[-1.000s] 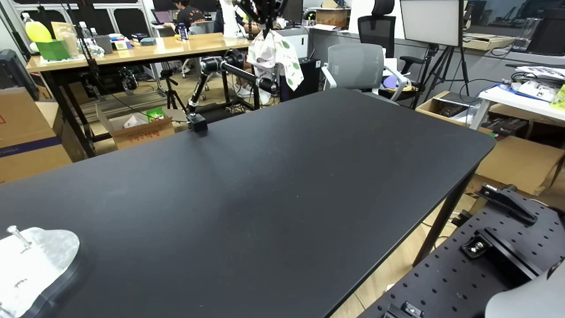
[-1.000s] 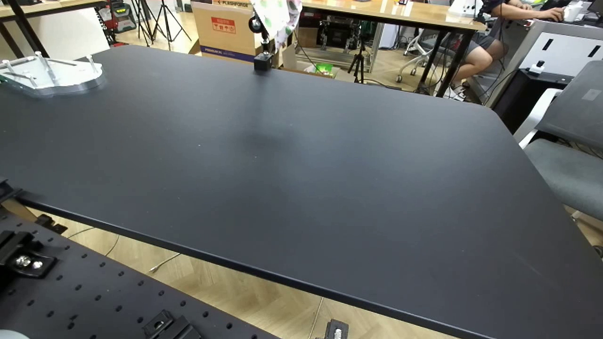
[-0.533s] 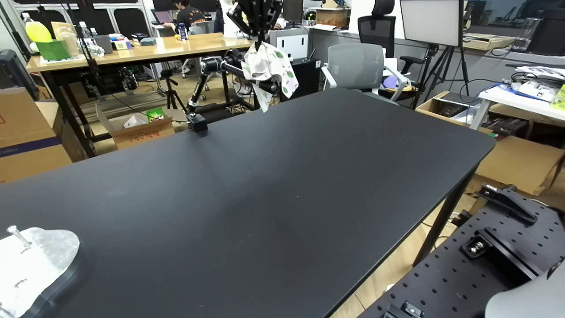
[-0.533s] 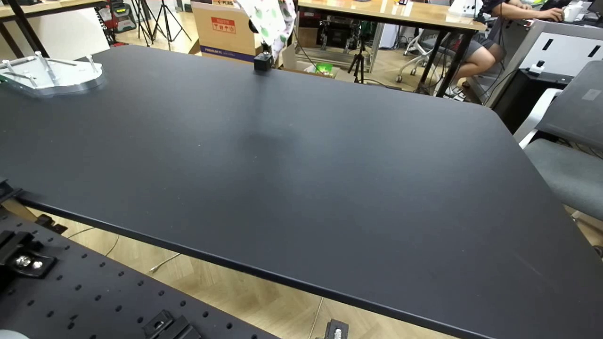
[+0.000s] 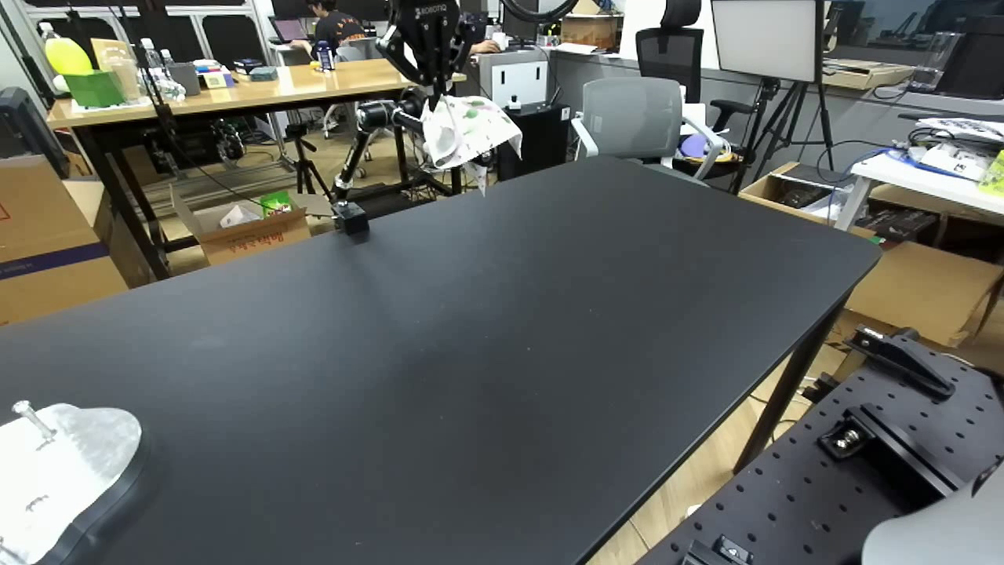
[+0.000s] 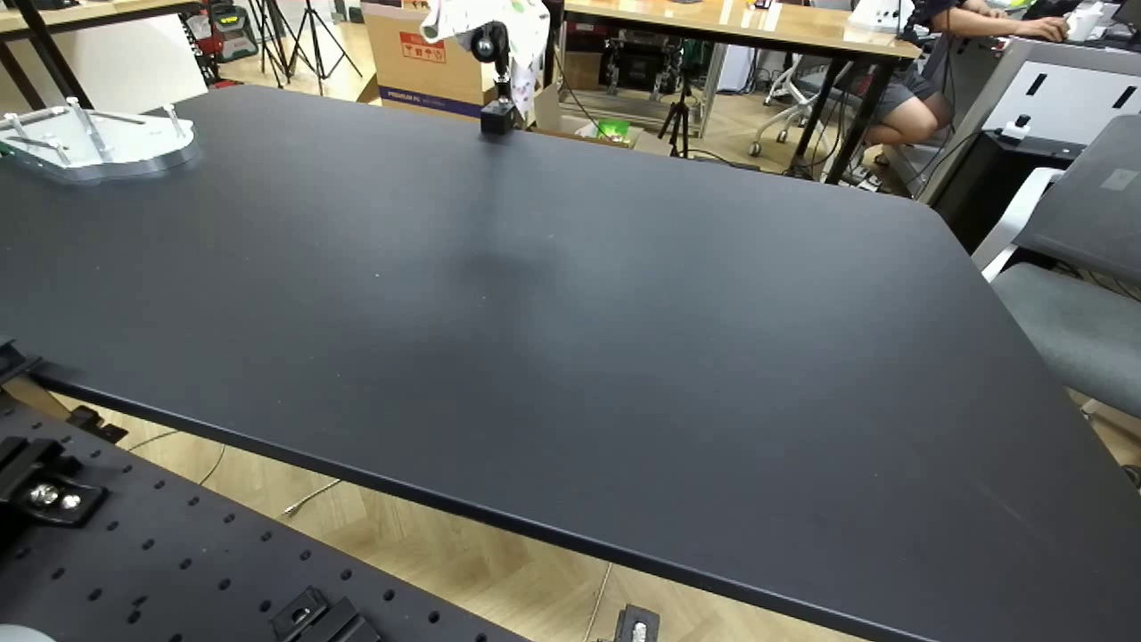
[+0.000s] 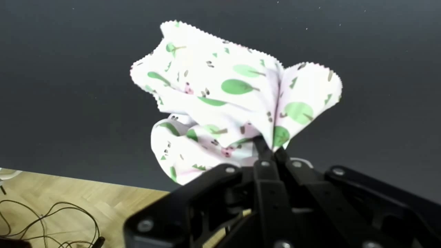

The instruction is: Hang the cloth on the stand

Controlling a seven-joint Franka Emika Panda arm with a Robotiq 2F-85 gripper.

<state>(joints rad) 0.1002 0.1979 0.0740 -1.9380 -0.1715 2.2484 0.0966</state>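
As a white cloth [image 7: 220, 103] printed with green trees hangs aloft over the black table [image 5: 471, 377], your gripper [image 7: 273, 151] is clamped on a gathered fold of it, a grip the wrist view shows plainly. You hold only a small bunch, with the rest fanned out loose beyond the tips; that slack should help it drape over a support, though it could also snag or settle unevenly. Whether anything besides that one pinch bears the fabric's weight, you cannot tell from here.

Well apart from the cloth, at the left of both exterior views, a pale board [image 6: 132, 147] sits on the table with pegs [image 6: 87, 127] jutting from it. Whether it is the stand in your task, you cannot tell from these views. No fabric hangs on the part of the board in view, but that does not settle how far along the hanging is. Your next move depends on where the stand is and how the cloth lies to it, so it stays open too.

At the table's edge, a black jointed mount [image 5: 375, 118] stands partly hidden by the cloth in both exterior views, though whether that is a matter of sightline or of contact is unclear. What it is meant to carry, you cannot tell from here.
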